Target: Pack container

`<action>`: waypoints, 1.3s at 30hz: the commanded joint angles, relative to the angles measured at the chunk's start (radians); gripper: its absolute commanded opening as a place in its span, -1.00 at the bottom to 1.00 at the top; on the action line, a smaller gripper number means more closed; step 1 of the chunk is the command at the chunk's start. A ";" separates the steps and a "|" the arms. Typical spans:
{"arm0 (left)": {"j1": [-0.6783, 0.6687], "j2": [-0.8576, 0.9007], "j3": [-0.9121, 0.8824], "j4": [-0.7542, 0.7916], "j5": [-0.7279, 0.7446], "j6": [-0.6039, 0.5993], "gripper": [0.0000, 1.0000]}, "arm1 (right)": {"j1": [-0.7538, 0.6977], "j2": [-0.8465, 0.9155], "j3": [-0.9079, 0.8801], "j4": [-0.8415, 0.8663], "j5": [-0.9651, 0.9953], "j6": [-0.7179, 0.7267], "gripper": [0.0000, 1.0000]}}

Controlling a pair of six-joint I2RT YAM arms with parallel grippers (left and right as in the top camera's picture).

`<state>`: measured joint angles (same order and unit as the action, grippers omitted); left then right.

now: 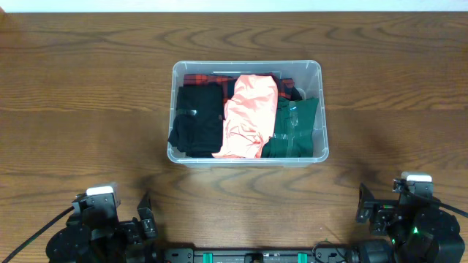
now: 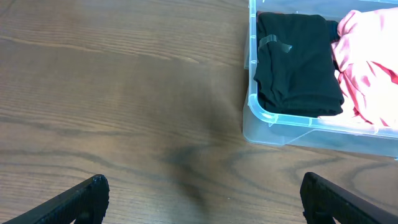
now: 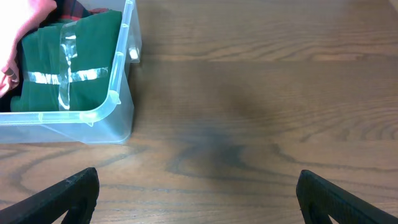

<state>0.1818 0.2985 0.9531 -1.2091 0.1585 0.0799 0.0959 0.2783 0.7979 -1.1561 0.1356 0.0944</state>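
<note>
The clear plastic container [image 1: 320, 109] stands in the middle of the wooden table. Inside lie a folded black garment [image 1: 197, 120] at the left, an orange-pink garment [image 1: 248, 115] in the middle, a green garment [image 1: 292, 128] with clear tape at the right, and a red plaid cloth [image 1: 208, 77] underneath at the back. My left gripper [image 2: 202, 198] is open and empty over bare wood, near the front left. My right gripper [image 3: 198, 194] is open and empty near the front right. The container's left corner [image 2: 252, 118] shows in the left wrist view, its right corner [image 3: 118, 99] in the right wrist view.
Both arm bases sit at the table's front edge, the left [image 1: 95, 226] and the right [image 1: 409, 219]. Bare wooden table surrounds the container on all sides.
</note>
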 commanded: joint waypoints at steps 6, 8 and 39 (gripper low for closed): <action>0.000 0.000 -0.003 -0.004 0.014 0.013 0.96 | 0.019 -0.076 -0.009 -0.001 0.011 0.010 0.99; 0.000 0.000 -0.003 -0.004 0.014 0.013 0.96 | 0.020 -0.124 -0.025 0.006 0.011 0.010 0.98; 0.000 0.000 -0.003 -0.004 0.014 0.013 0.96 | 0.019 -0.251 -0.791 1.088 -0.058 -0.118 0.98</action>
<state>0.1814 0.2985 0.9516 -1.2114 0.1585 0.0799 0.0959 0.0273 0.0097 -0.0647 0.0887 -0.0093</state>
